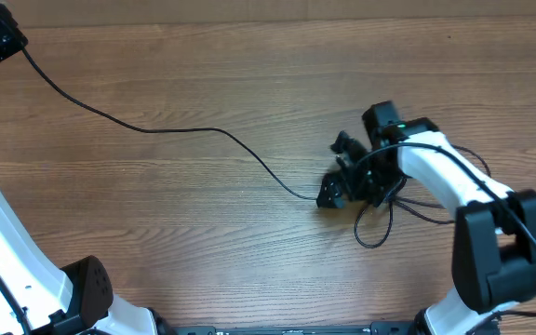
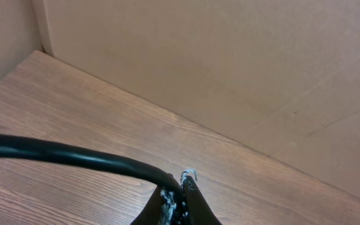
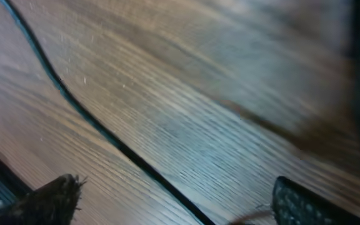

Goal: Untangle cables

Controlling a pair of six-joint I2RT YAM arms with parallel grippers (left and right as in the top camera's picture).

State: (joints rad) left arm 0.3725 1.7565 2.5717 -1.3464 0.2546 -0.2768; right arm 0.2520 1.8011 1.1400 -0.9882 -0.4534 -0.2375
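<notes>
Cables: a loose knot of thin black cables point(image 1: 371, 245) lay right of the bench's point(image 1: 203, 270) middle, toward its near edge.
Right fingers: the right fingers point(image 3: 52, 199) stood spread wide just over the wood, and only the wrist view showed the gap, with one strand on the bench inside it.
Long strand: the long strand point(image 1: 156, 129) ran slack and smooth, slanting to the far left corner.
Left fingers: the left fingers point(image 2: 189, 199) were pressed together on that strand's end.
Wall: a plain beige wall point(image 2: 199, 56) met the far edge.
</notes>
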